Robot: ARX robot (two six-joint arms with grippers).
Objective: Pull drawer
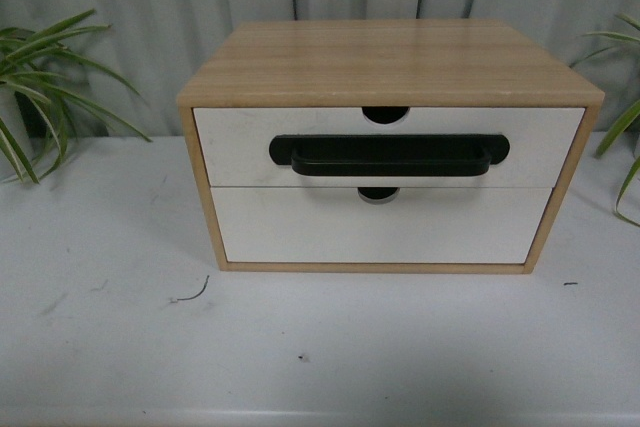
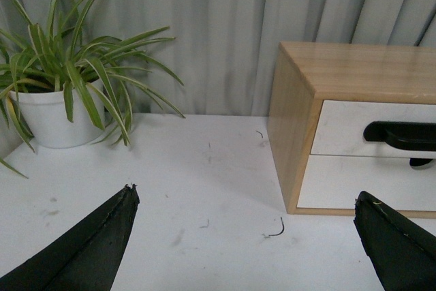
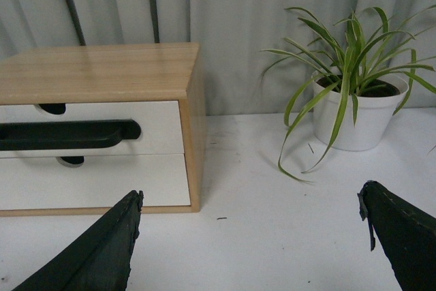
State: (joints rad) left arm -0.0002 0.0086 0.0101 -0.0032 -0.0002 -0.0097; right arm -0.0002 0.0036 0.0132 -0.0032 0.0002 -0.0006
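Note:
A light wood cabinet stands on the white table. Its upper drawer has a white front, a long black bar handle and a half-round notch in the top edge; it sits shut, flush with the frame. The same drawer shows in the left wrist view, and the drawer with its handle in the right wrist view. My left gripper is open, back from the cabinet's left corner. My right gripper is open, off the cabinet's right corner. Neither touches anything.
Below is a plain white drawer front without a handle. A potted plant in a white pot stands to the cabinet's left, another pot to its right. A small dark wire scrap lies on the table. Grey curtain behind.

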